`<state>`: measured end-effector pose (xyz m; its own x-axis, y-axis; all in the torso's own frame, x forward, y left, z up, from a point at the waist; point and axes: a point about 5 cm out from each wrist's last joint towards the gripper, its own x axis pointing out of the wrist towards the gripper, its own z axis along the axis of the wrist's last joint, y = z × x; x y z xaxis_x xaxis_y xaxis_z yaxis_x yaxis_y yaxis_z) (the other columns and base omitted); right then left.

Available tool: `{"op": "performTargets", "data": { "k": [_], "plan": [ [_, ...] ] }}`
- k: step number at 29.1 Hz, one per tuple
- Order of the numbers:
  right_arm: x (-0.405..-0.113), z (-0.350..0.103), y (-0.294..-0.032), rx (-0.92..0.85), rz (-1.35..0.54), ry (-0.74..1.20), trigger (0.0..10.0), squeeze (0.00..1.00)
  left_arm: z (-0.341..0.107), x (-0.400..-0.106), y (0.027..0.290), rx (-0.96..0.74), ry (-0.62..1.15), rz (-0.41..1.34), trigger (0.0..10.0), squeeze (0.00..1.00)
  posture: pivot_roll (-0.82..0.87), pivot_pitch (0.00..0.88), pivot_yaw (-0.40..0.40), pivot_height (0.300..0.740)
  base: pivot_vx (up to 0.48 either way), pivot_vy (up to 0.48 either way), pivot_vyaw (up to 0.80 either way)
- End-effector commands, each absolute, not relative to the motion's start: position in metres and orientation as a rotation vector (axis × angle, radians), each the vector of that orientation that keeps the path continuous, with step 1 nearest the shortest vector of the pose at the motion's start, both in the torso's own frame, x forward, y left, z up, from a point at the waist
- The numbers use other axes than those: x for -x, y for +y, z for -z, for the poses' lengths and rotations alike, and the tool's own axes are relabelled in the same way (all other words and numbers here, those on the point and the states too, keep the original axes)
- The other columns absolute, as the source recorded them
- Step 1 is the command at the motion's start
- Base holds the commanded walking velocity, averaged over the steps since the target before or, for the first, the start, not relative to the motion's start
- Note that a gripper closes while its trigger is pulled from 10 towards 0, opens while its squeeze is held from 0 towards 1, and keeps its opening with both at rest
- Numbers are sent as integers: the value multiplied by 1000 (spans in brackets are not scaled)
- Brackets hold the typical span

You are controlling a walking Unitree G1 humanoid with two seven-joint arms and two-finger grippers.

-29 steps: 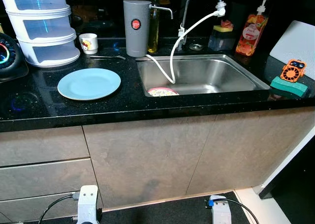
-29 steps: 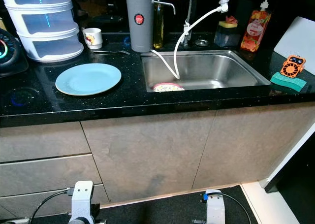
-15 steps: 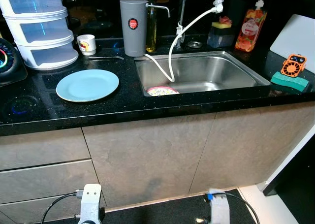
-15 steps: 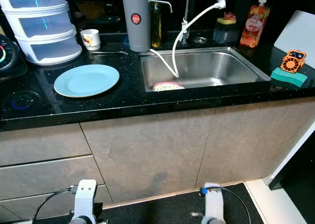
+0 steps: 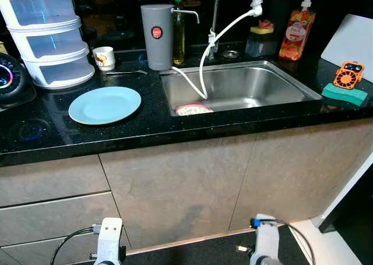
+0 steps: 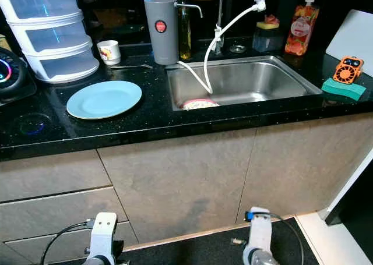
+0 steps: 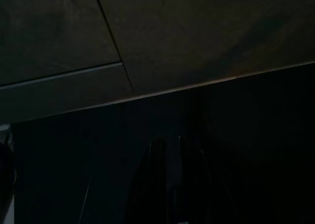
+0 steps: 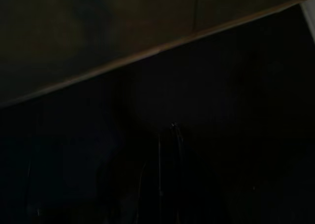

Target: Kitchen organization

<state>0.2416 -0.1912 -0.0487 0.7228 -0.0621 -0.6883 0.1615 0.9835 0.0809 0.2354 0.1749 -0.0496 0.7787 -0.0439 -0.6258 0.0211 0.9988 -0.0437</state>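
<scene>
Plate: pale blue plate [image 5: 105, 104] lies flat on the black worktop [image 5: 145, 131], left of the sink [image 5: 245, 87], near the front edge.
Handling: probably ceramic, stiff, breakable, glazed and slippery; take it by the rim.
In sink: a small patterned dish [image 5: 193, 109] at the near left corner.
Left gripper [image 7: 170, 184]: hangs idle by the cabinet; jaws narrow, empty.
Right gripper [image 8: 165, 175]: moving by the cabinet; too dark, cannot tell if anything is held.

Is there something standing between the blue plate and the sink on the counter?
Nothing visible: only bare black counter lies between the blue plate and the sink. The left arm hangs idle below; the right arm is moving.
</scene>
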Motion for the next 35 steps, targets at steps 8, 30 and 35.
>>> {"op": "performTargets", "data": {
  "k": [8, 30, 35],
  "plan": [
    [-231, 57, -184, -135, 119, 799, 10000, 0, 56, -227, 173, 37, 713, 32, 10000, 0, -41, 12, 30, 740, 0, 0, 0],
    [-216, 66, -185, -153, 193, 817, 10000, 0, 53, -230, 180, 30, 699, 3, 10000, 0, -28, 23, 20, 740, 0, 0, 0],
    [-217, 65, -187, -122, 173, 824, 10000, 0, 51, -232, 181, 27, 683, -11, 10000, 0, -22, 18, 23, 740, 0, 0, 0]
  ]
}}
